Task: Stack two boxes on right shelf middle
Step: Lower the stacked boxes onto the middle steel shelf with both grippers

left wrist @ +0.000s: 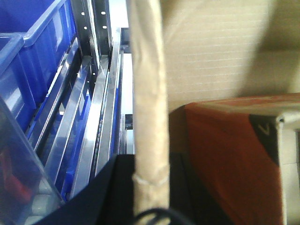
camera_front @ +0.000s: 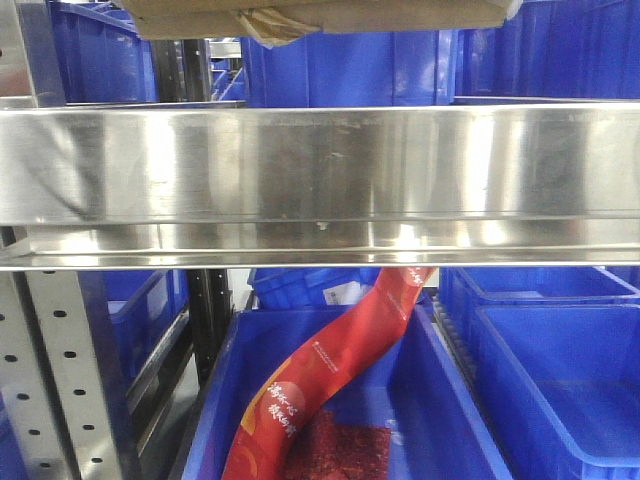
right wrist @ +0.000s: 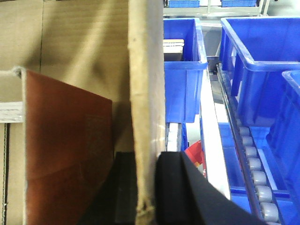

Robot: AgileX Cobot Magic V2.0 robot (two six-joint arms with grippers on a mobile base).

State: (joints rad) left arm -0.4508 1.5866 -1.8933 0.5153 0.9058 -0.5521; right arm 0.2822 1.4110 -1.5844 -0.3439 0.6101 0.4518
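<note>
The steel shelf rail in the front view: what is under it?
Under the steel shelf rail stands a blue crate holding a long red package that leans up behind the rail. More blue crates stand to its right. The package's top end is covered by the rail.

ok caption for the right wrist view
Right gripper pinching the cardboard box edge, blue crates alongside.
</note>
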